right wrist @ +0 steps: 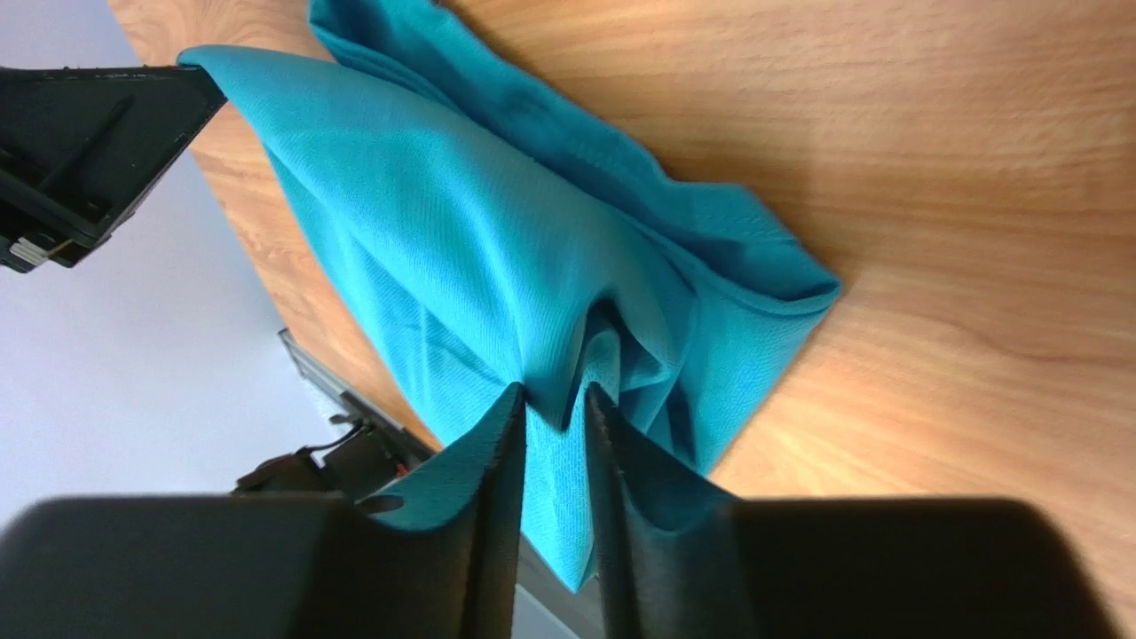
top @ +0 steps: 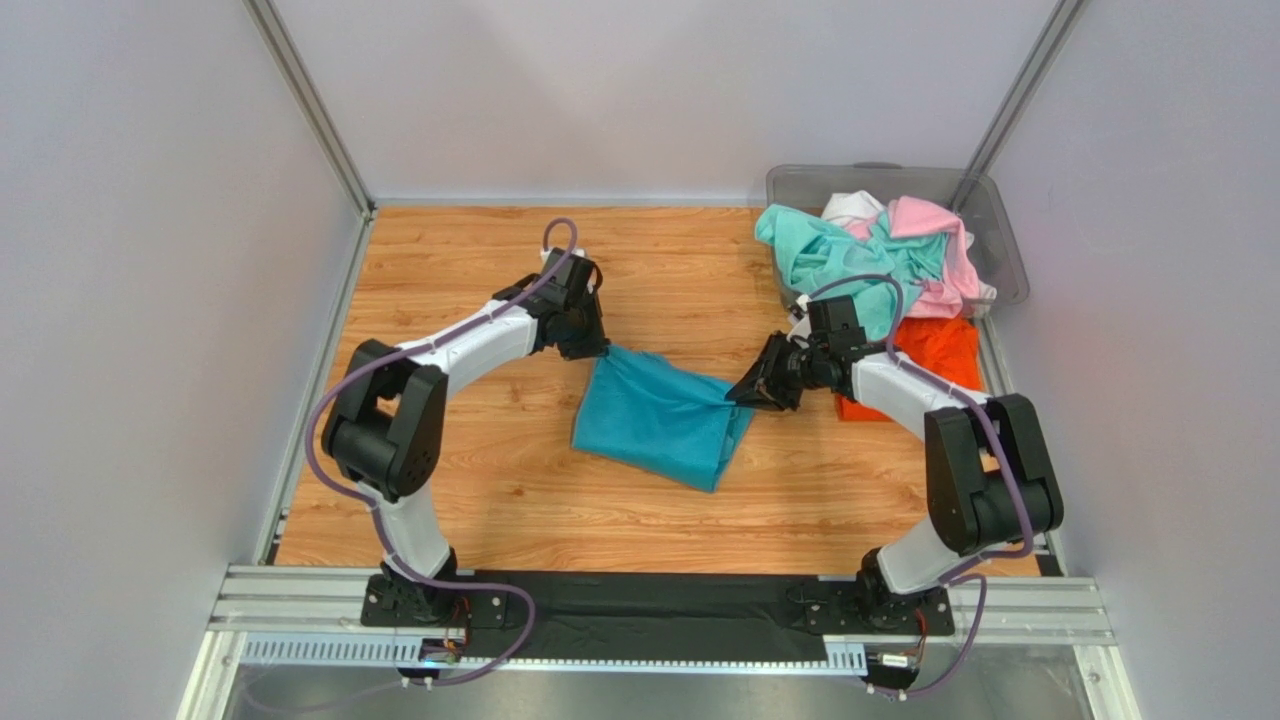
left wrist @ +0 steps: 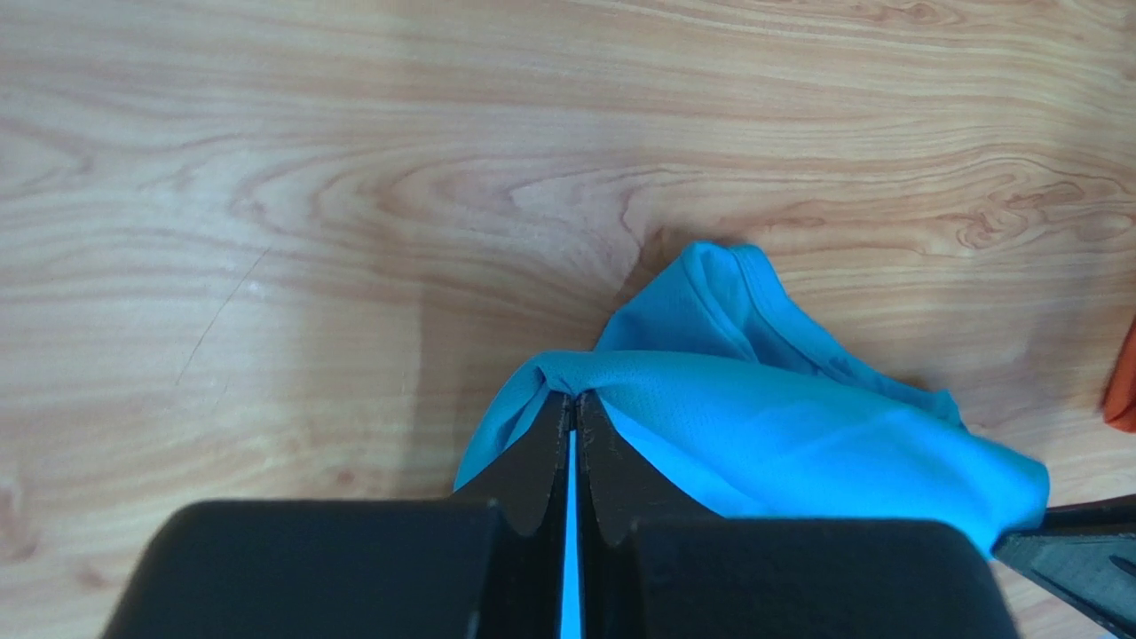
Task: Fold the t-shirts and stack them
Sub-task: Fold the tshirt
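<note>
Both pairs of fingers are closed on the same cloth. Your left fingers [left wrist: 540,459] pinch one corner of the teal-blue t-shirt [top: 661,420], with only a thin line of fabric between them. Your right fingers [right wrist: 487,466] clamp a bunched fold at the opposite edge. The shirt is in the middle of the counter [top: 451,255]. Its upper layer is pulled between the two grips and its lower layer rests on the wood.

The counter is light wood with a clear grain. Pale grey walls [top: 150,225] close it on three sides, with metal posts [top: 308,105] in the far corners and an aluminium rail [top: 661,600] along the near edge.

A grey translucent bin [top: 1004,240] stands at the far right corner. It holds a mint-green t-shirt [top: 812,248], a pink t-shirt [top: 932,240] and a white t-shirt [top: 852,206] in one heap. The white one shows only as a small patch. An orange t-shirt [top: 939,348] lies just in front of the bin, and your right arm hides much of it. You cannot tell from the wrist views how much of the teal-blue shirt is folded under, because the fingers cover the near part.
</note>
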Controlling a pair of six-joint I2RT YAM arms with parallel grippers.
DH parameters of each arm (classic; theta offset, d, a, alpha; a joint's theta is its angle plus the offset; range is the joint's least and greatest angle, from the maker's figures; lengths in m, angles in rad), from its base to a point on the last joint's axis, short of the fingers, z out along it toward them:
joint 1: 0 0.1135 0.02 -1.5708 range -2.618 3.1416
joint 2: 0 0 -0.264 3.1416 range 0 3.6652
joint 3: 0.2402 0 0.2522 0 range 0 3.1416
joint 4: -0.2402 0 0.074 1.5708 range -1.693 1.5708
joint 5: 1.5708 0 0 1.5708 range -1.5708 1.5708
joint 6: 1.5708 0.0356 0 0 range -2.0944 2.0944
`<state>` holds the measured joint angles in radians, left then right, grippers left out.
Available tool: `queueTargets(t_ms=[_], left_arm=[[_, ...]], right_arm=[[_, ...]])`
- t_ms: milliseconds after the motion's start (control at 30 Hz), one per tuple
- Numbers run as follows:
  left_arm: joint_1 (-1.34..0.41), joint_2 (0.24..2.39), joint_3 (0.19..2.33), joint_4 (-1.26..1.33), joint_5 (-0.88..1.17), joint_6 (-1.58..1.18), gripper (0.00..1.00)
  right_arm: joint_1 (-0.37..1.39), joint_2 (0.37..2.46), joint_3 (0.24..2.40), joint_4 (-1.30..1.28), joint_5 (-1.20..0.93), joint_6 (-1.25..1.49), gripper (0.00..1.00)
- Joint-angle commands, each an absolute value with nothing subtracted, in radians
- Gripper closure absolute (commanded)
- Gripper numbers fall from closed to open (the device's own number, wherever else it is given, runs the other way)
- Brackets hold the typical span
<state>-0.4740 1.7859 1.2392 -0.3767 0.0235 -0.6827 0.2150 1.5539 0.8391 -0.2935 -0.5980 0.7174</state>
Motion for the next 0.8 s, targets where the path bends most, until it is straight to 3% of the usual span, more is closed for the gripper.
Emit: queueTargets(t_ms=[0,100,133,200,233,267,533,767], left_arm=[[-0.466,1.84,1.311,-0.331,0.101,-0.629,0.94],[-0.466,1.871,1.347,-0.333,0.152,-0.612,0.68],[-0.466,1.873,1.347,-0.333,0.159,-0.608,0.47],[-0.466,1.855,1.342,-0.333,0.163,-0.604,0.29],[-0.466,1.845,1.338,-0.333,0.157,-0.601,0.09],[-0.466,1.836,1.333,-0.334,0.147,-0.595,0.03],[-0.446,1.767,1.258,-0.331,0.124,-0.542,0.0],[-0.384,1.79,1.186,-0.203,0.302,-0.526,0.0]], right_arm=[[0.207,1.56,0.876,-0.268,-0.54,0.718,0.74],[0.206,1.537,0.882,-0.268,-0.52,0.687,0.44],[0.206,1.529,0.884,-0.271,-0.519,0.674,0.39],[0.207,1.497,0.874,-0.272,-0.515,0.637,0.36],[0.207,1.488,0.87,-0.275,-0.512,0.623,0.35],[0.212,1.476,0.865,-0.278,-0.511,0.609,0.34],[0.248,1.502,0.89,-0.333,-0.422,0.396,0.33],[0.256,1.653,0.96,-0.334,-0.475,0.31,0.34]])
